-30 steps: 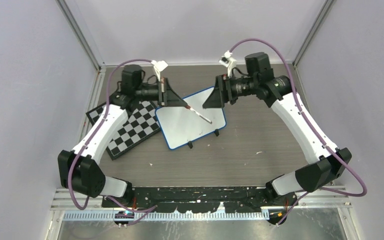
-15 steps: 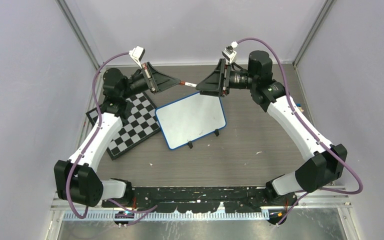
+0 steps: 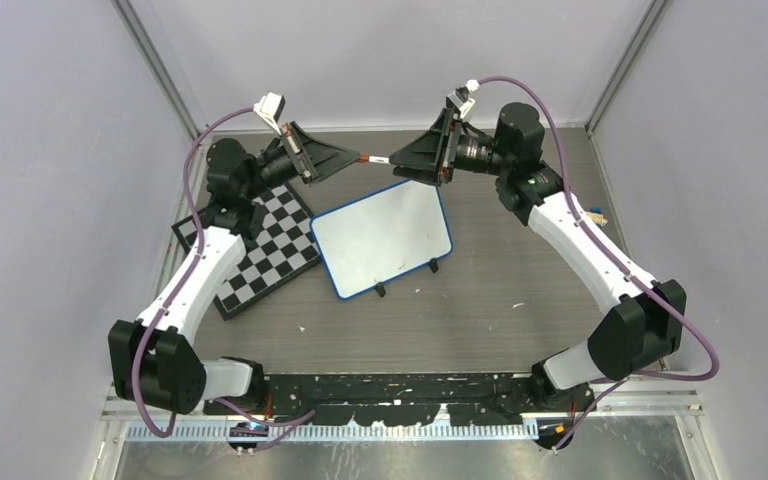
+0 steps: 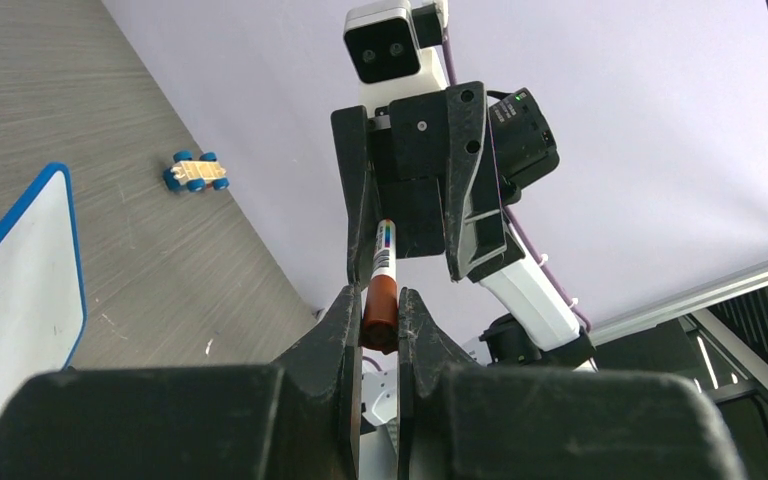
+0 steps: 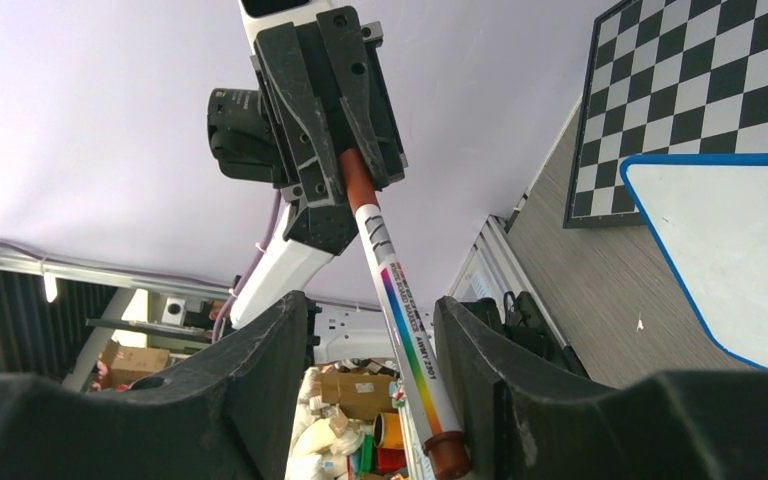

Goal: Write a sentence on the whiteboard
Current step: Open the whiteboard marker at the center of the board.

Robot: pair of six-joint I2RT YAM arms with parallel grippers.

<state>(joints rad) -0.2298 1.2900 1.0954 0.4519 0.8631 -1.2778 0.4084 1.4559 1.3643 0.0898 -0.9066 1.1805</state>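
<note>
Whiteboard [image 3: 382, 238] lies blank on the middle of the table [image 3: 520, 285], touching the chessboard [image 3: 260, 250]; light, stiff and slick-faced, I'd say. Above the far edge the slim marker [image 3: 373, 159] hangs, the left gripper [image 3: 357, 158] clenched on its brown cap and the right gripper [image 3: 393, 160] spread around the barrel, which looks best pinched mid-length.

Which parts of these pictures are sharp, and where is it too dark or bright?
Top view: even light, soft shadows, no glare on the whiteboard. Left wrist view: the marker is sharp, the left fingers dark with little detail. Right wrist view: the marker's print is readable, the right fingers dark, a lamp overexposed at the left edge.
</note>
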